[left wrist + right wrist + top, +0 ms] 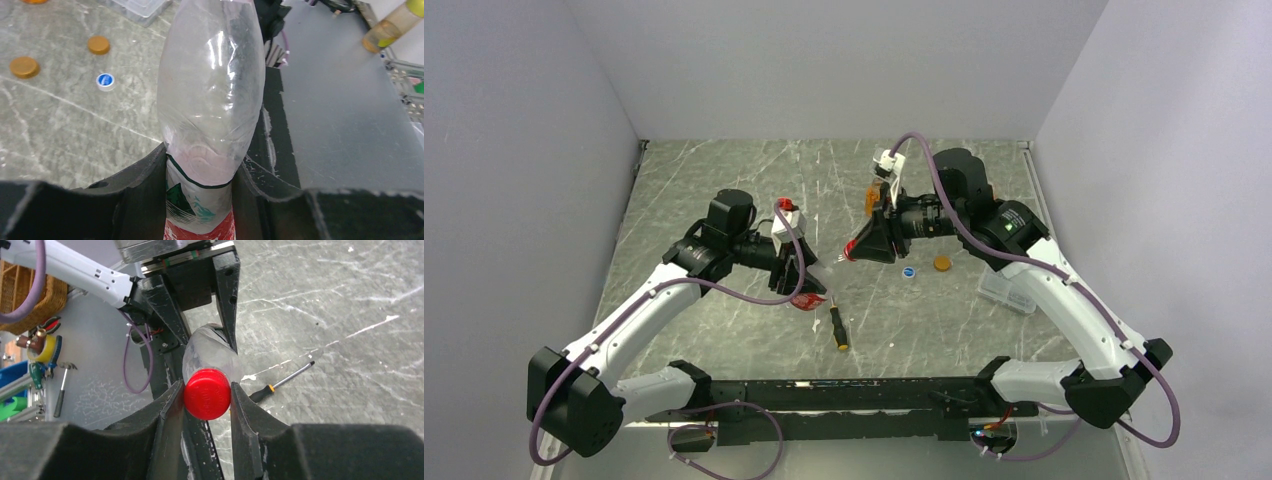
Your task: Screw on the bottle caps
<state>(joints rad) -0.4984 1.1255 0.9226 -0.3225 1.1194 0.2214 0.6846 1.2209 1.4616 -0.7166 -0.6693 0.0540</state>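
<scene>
My right claw [206, 402] clamped on the red cap [206, 390], cap at the clear bottle [210, 85] mouth, my left claw [200, 172] gripping that bottle's waist

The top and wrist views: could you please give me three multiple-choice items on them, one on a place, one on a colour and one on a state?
1. Where is the screwdriver? A) lying on the table B) held in the air C) inside a bottle
2. What colour is the cap in the right gripper? A) blue B) red C) orange
3. How is the left gripper? A) open and empty B) shut on the clear bottle C) shut on a cap
1 A: it lies flat on the marble. 2 B: the right wrist view shows red between the jaws. 3 B: the left wrist view shows it clamping the bottle's body.
</scene>
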